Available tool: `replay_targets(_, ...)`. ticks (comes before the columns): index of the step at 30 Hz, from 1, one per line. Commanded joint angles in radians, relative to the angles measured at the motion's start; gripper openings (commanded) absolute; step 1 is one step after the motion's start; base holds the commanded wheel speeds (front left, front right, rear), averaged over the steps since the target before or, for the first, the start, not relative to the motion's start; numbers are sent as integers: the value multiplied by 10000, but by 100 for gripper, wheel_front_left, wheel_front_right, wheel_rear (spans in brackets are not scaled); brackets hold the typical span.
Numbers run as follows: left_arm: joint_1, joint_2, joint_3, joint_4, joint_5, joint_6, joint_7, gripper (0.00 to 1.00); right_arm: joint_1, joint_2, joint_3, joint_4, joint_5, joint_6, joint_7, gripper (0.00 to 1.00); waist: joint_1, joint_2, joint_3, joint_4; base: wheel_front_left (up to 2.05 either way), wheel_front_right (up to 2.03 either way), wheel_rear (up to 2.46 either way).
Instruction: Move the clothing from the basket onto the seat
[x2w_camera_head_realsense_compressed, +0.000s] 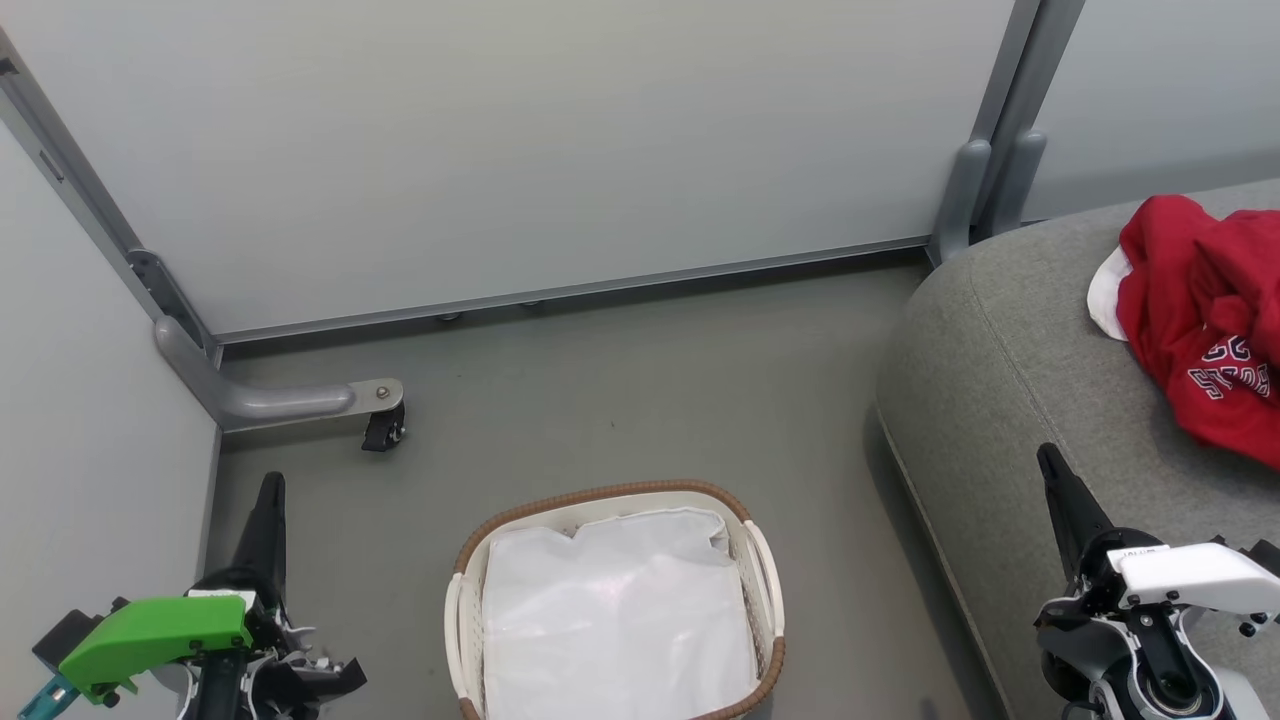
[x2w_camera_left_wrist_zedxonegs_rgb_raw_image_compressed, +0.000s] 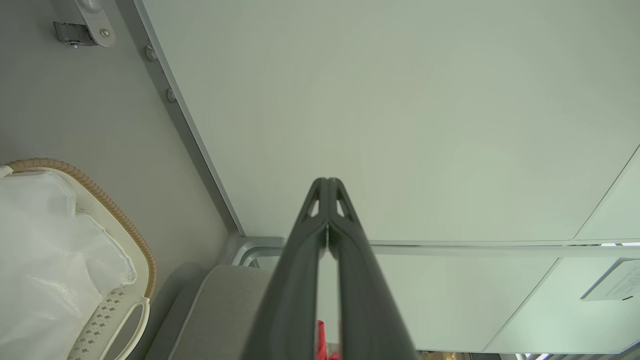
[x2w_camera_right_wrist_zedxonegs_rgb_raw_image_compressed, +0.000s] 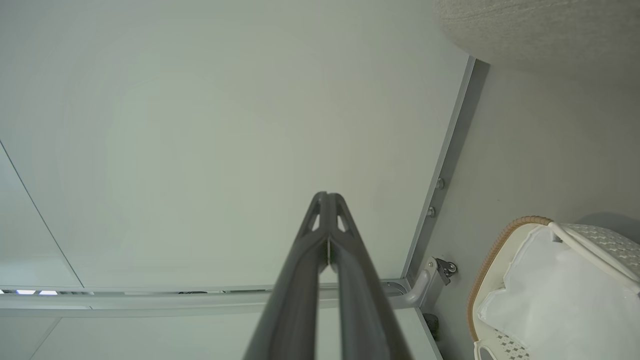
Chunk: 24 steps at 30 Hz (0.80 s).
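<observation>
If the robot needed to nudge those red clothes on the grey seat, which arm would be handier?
Probably the right: the right gripper is over the seat, near the clothing; the left gripper sits beyond the basket.

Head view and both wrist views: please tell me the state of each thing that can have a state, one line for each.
clothing: crumpled in a heap, lying on the seat
basket: upright on the floor, no red garment inside
white liner: wrinkled, lying in the basket
seat: carries the clothing
left gripper: fingers shut, holding nothing
right gripper: fingers shut, holding nothing
</observation>
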<state>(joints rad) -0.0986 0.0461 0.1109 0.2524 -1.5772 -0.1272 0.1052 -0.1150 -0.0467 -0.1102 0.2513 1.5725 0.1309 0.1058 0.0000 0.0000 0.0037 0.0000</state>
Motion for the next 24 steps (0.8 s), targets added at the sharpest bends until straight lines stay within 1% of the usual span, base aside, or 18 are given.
replay_targets(1,-166,72,42,-74,-204,-59,79,0,103,-63,-46,-67,229,-1,70,0,0,0,-2,0,0,0,0)
replay_targets(5,-175,74,54,-104,-396,-65,134,0,123,-64,-67,-104,451,-2,116,0,0,0,-6,0,0,0,0)
replay_targets(24,-151,73,49,-92,-375,-64,131,0,122,-63,-62,-94,417,-2,112,0,0,0,-6,0,0,0,0)
